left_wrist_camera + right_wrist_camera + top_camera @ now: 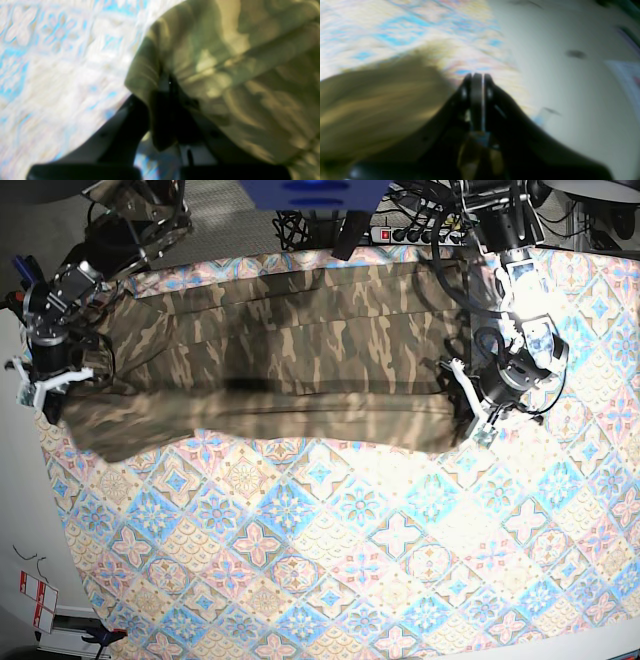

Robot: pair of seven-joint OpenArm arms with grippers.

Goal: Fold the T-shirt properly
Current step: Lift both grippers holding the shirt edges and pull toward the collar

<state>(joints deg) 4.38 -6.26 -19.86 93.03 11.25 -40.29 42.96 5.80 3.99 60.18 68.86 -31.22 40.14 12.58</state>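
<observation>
Right gripper [42, 388] first, at the far left of the base view: jaws pressed together, parked at the left end of the T-shirt [290, 360]. Cannot tell from the blurred right wrist view whether any cloth is actually pinched; shows closed tips with camouflage fabric lying just to their left.

Moving rightward: stretched out lengthwise across the upper part of the patterned cloth [330, 550], long axis running left to right, span reaching from one gripper to the other. Looks doubled along the near edge, with a band of fabric turned over the body.

Then left gripper [478, 420], at the right end of that band: closed on the fabric, with folds bunched around the fingers [140, 120] in the left wrist view.

Judged from this: one arm at each end of the long axis, neither nearer than the other, so likely a two-armed carry of the near edge across the short axis, both ends level.
</observation>
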